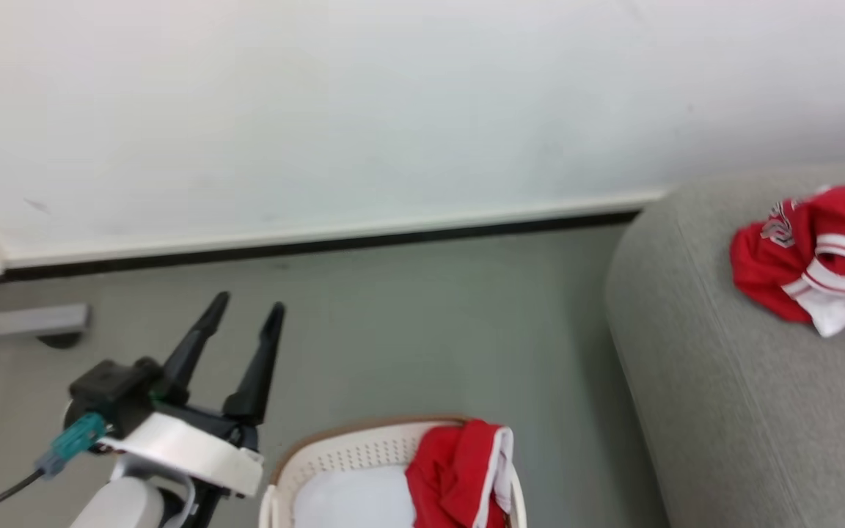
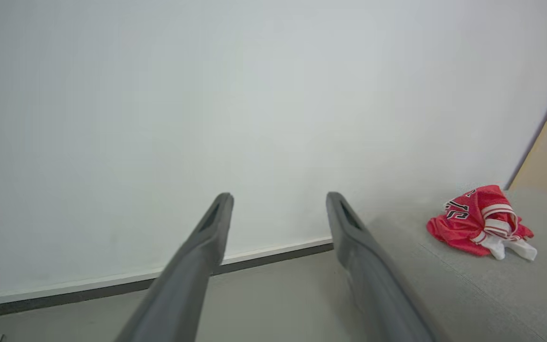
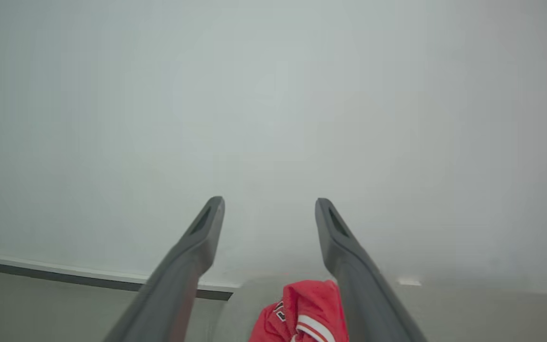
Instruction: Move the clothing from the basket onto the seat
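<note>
Lying crumpled, one red garment [image 1: 459, 469] drapes over the basket [image 1: 334, 455] rim; a jersey [image 1: 811, 253] rests on the seat [image 1: 723, 381] beside the basket. Both look soft, light; pinch a raised fold. The left pincer [image 1: 248, 302] and right pincer [image 3: 269, 202] gape empty.

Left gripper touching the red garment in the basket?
Apart. Head view: the left gripper stands open left of the basket, grey floor showing between it and the red garment draped over the rim.
</note>
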You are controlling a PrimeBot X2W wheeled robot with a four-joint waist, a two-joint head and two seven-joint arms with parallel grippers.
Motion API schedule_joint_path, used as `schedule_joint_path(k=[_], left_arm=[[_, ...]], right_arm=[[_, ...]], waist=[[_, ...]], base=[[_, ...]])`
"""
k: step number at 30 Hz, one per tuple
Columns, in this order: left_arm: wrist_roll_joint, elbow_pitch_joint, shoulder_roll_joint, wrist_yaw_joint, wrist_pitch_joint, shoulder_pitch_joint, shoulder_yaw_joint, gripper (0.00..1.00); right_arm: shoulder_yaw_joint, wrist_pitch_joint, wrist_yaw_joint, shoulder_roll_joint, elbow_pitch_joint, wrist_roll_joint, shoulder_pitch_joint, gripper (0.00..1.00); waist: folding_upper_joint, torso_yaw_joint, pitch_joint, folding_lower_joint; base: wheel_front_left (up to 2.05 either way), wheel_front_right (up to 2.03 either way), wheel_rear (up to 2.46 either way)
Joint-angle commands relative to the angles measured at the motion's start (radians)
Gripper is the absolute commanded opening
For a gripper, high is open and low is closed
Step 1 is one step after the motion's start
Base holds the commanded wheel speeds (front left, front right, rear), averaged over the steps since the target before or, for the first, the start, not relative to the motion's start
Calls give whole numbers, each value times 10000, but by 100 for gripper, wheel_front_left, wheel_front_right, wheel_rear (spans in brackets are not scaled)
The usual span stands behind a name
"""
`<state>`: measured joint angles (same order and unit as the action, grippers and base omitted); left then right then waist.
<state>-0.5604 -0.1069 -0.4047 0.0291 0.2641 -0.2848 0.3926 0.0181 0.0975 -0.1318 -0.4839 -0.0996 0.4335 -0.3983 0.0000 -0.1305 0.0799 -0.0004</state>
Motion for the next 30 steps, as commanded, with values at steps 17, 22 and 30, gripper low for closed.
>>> schedule_joint_path(k=[17,22,30], left_arm=[[1393,-202,1533,-25,2,2186,-2787,100],[2083,-387,2037,397,3,2582,-3272,100],[2694,-572,2573,843,3,2511,-3728,100]], right_arm=[[-838,-3207,22,3395,624,-921,3833,100],[-1160,-3559,22,3900,-64,-1487,4150,100],[-1380,-3627,22,4276,-361,-1741,3761,100]], waist=[[0,1097,-926,4],[0,1066,-876,4],[0,998,-828,4]], base=[[0,0,0],[0,0,0],[0,0,0]])
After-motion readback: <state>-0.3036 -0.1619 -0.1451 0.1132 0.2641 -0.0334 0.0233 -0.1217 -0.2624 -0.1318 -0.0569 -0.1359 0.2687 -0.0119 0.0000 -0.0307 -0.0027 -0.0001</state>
